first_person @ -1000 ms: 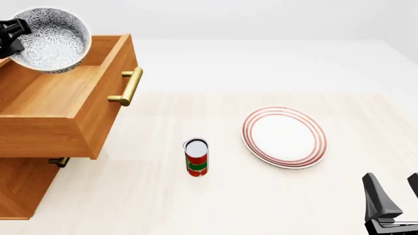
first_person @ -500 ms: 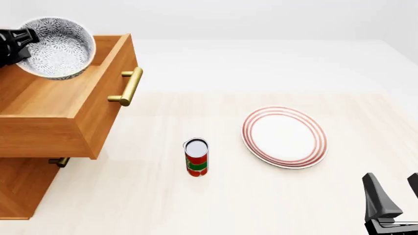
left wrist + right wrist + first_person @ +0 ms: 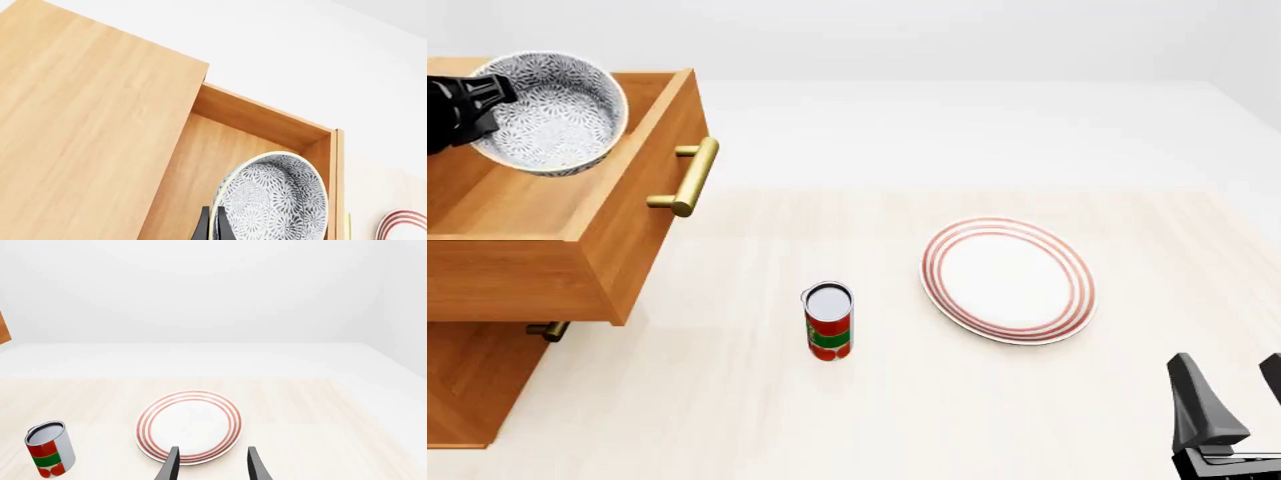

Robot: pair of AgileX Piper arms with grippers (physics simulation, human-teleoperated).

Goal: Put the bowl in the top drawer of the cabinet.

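front view, round floral bowl (image 3: 554, 115), boxy wooden top drawer (image 3: 574, 230)

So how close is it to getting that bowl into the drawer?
Nearly there. The top drawer is already pulled open. The left tool grips the bowl by its rim, tilted, above the open drawer. Left to do: lower it, let go, and perhaps shut the drawer. The right tool sits open, idle near the plate.

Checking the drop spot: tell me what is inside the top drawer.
Only bare wood shows inside the top drawer. The bowl, tilted and held by the left gripper, hangs over it and hides the floor behind; the back runs under the cabinet top.
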